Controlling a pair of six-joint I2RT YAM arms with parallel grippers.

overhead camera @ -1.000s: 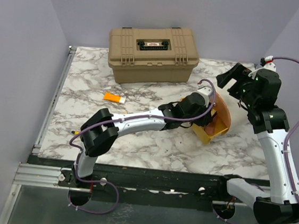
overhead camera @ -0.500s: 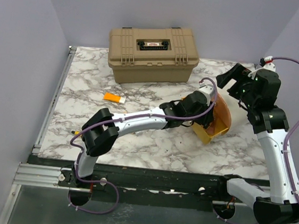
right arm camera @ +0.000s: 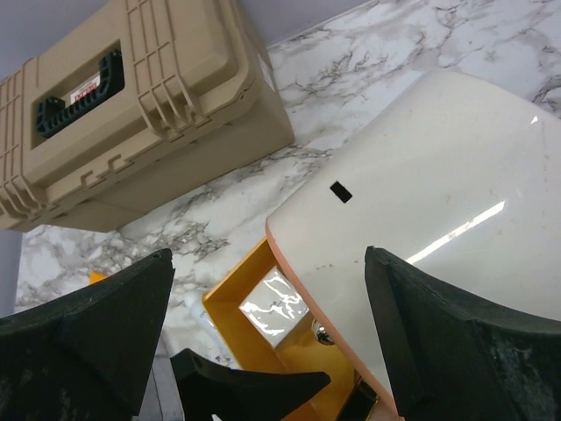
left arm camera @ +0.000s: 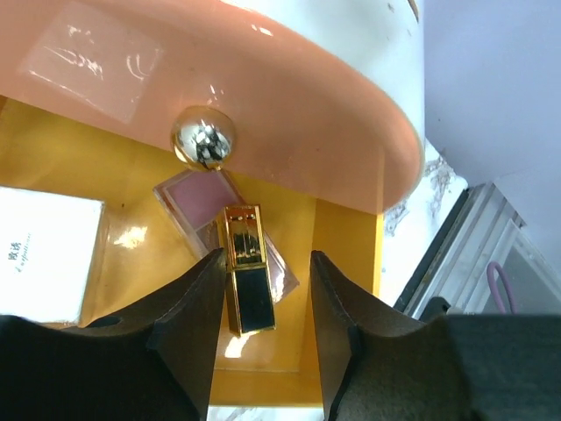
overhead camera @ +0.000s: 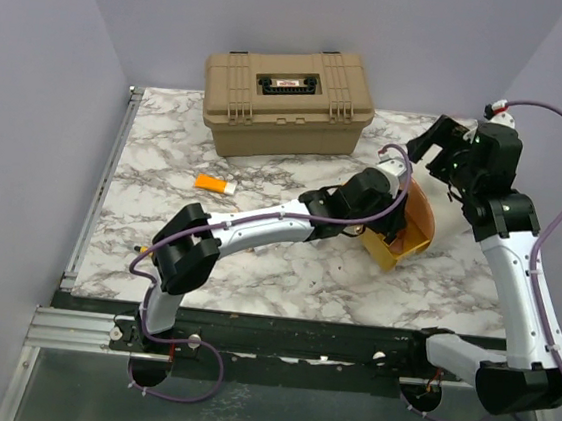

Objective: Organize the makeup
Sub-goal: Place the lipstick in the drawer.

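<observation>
Marble worktop (overhead camera: 255,268) holds one orange tube (overhead camera: 214,183) unsorted; our left gripper (left arm camera: 267,263), jaws apart, straddles a lipstick (left arm camera: 248,281) inside the organizer (left arm camera: 351,237), right gripper (right arm camera: 269,263) wide, empty.

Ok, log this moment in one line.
left gripper open, straddling lipstick inside organizer | right gripper open, raised by organizer | orange tube outside organizer

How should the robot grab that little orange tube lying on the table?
Probably around the middle of the orange tube with the pale cap, coming straight down from above. It lies flat on the marble table, so fingers fit across its narrow width.
</observation>
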